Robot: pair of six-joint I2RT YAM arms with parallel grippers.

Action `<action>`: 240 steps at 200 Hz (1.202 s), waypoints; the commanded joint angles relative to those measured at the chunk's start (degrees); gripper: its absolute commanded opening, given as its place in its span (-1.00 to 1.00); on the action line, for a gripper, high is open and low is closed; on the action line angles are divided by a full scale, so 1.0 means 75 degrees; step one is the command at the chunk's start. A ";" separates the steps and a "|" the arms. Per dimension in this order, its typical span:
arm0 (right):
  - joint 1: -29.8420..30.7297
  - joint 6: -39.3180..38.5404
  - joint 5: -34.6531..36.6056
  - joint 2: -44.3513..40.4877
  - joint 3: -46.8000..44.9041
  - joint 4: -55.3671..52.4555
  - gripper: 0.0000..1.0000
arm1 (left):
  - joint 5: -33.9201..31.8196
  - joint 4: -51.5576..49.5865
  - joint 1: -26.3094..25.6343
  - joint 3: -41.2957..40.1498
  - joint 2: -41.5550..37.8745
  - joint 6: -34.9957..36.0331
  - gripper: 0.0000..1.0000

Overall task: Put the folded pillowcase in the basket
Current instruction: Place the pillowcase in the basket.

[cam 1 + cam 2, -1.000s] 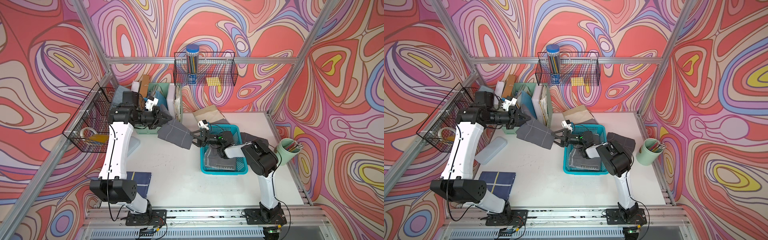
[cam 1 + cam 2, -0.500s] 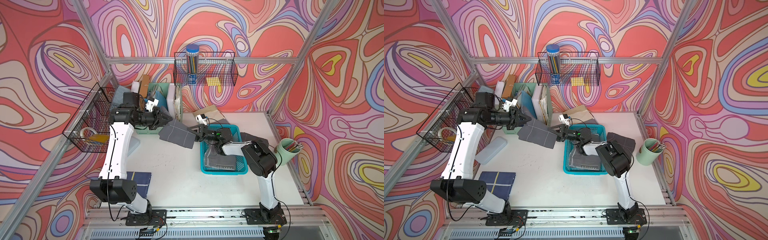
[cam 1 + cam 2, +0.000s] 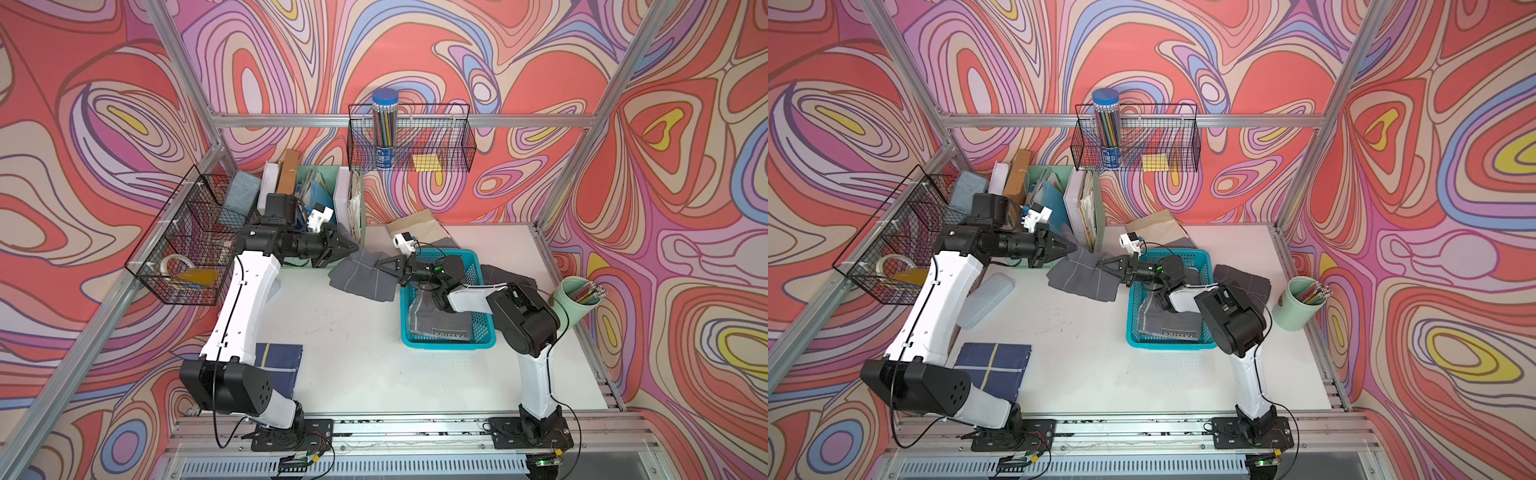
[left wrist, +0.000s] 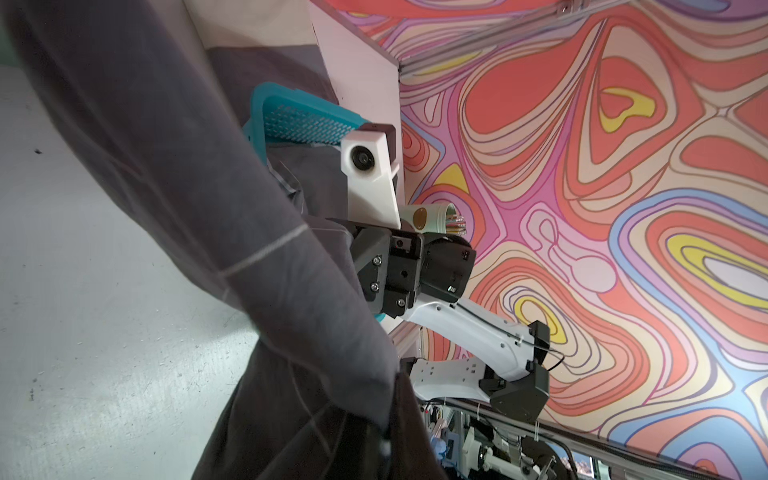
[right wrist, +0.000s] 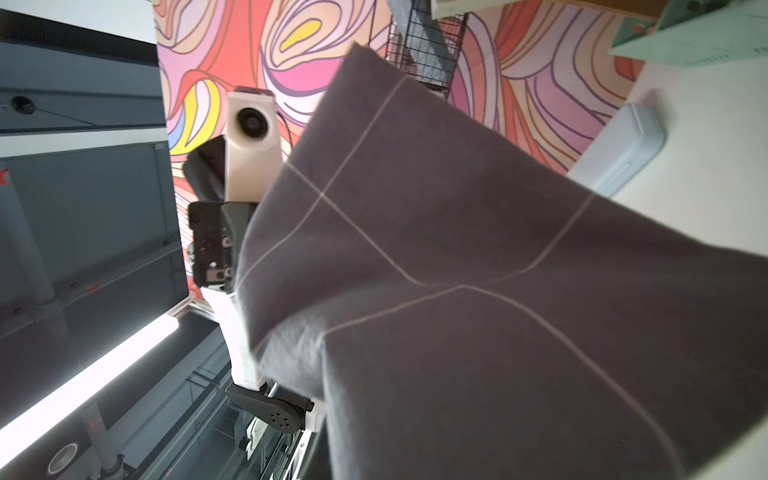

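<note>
You are mid-carry: left jaws and right jaws each pinch an edge of the grey pillowcase point(image 3: 358, 277), hanging above the counter point(image 3: 353, 353) just beside the basket point(image 3: 449, 343), so next swing it over the rim and release.

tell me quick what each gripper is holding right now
left gripper: closed, holding one end of the grey pillowcase, off the table.
right gripper: closed, pinching the opposite edge of the same pillowcase.
</note>
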 commanded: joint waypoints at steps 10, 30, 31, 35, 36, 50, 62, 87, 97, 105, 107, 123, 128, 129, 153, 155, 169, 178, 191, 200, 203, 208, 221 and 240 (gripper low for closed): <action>-0.0520 -0.2326 -0.0598 -0.1923 -0.0351 -0.3533 -1.00 | -0.0314 0.0658 -0.0669 -0.0163 0.0414 -0.0005 -1.00; -0.0757 -0.4587 -0.0476 -0.3100 0.0183 -0.7185 -1.00 | -0.0373 0.0952 -0.1002 0.0171 0.0850 -0.0231 -1.00; -0.0758 -0.4690 -0.0445 -0.3146 0.0230 -0.7402 -1.00 | -0.0382 0.0955 -0.1036 0.0208 0.0876 -0.0234 -1.00; -0.0773 -0.5324 -0.0295 -0.3325 0.0492 -0.8463 -1.00 | -0.0427 0.0956 -0.1140 0.0320 0.0981 -0.0239 -1.00; -0.0772 -0.5463 -0.0267 -0.3346 0.0537 -0.8638 -1.00 | -0.0432 0.0963 -0.1163 0.0358 0.1017 -0.0238 -1.00; -0.0798 -0.6577 0.0053 -0.3613 0.1188 -1.0793 -1.00 | -0.0547 0.1136 -0.1577 0.0763 0.1431 -0.0343 -1.00; -0.0874 -0.6909 0.0246 -0.3792 0.1306 -1.1607 -1.00 | -0.0593 0.1195 -0.1884 0.1156 0.1851 -0.0409 -1.00; -0.1157 -0.7310 0.0370 -0.4236 0.1062 -1.2559 -1.00 | -0.0788 0.1301 -0.2330 0.1877 0.2539 -0.0511 -1.00; -0.1282 -0.7566 0.0489 -0.4470 0.0995 -1.3014 -1.00 | -0.0788 0.1417 -0.2467 0.1993 0.2745 -0.0568 -1.00; -0.1383 -0.7848 0.0551 -0.4610 0.0954 -1.3398 -1.00 | -0.0835 0.1522 -0.2588 0.2051 0.2879 -0.0604 -1.00; -0.1410 -0.7904 0.0563 -0.4651 0.0935 -1.3475 -1.00 | -0.0842 0.1545 -0.2639 0.2070 0.2904 -0.0618 -1.00; -0.1782 -0.8162 0.0509 -0.4798 0.0691 -1.3842 -1.00 | -0.0914 0.1568 -0.2860 0.2294 0.3222 -0.0627 -1.00; -0.1920 -0.8224 0.0493 -0.4793 0.0628 -1.3944 -1.00 | -0.0963 0.1558 -0.2920 0.2347 0.3329 -0.0623 -1.00; -0.1949 -0.8237 0.0491 -0.4789 0.0622 -1.3963 -1.00 | -0.0976 0.1557 -0.2926 0.2356 0.3340 -0.0617 -1.00; -0.2377 -0.8670 0.0562 -0.4638 0.0498 -1.4454 -1.00 | -0.1135 0.1623 -0.3125 0.2554 0.3651 -0.0685 -1.00; -0.2388 -0.8695 0.0583 -0.4608 0.0514 -1.4498 -1.00 | -0.1154 0.1617 -0.3131 0.2576 0.3666 -0.0683 -1.00; -0.2472 -0.8839 0.0785 -0.4386 0.0695 -1.4813 -1.00 | -0.1353 0.1468 -0.3201 0.2813 0.3853 -0.0628 -1.00; -0.2544 -0.8870 0.0888 -0.4226 0.0830 -1.4923 -1.00 | -0.1425 0.1375 -0.3215 0.2964 0.3963 -0.0617 -1.00; -0.2675 -0.8986 0.1095 -0.3968 0.1025 -1.5121 -1.00 | -0.1594 0.1367 -0.3258 0.3084 0.4084 -0.0617 -1.00; -0.2776 -0.8999 0.1129 -0.3775 0.1107 -1.5152 -1.00 | -0.1777 0.1354 -0.3313 0.3171 0.4151 -0.0550 -1.00; -0.2800 -0.8974 0.1153 -0.3720 0.1132 -1.5134 -1.00 | -0.1810 0.1337 -0.3319 0.3214 0.4193 -0.0533 -1.00; -0.2830 -0.8963 0.1179 -0.3631 0.1169 -1.5120 -1.00 | -0.1816 0.1347 -0.3331 0.3279 0.4252 -0.0518 -1.00; -0.2857 -0.8954 0.1180 -0.3491 0.1288 -1.5108 -1.00 | -0.1764 0.1374 -0.3343 0.3436 0.4428 -0.0601 -1.00; -0.2883 -0.8911 0.1286 -0.3554 0.1336 -1.5072 -1.00 | -0.1769 0.1263 -0.3390 0.3698 0.4705 -0.0581 -1.00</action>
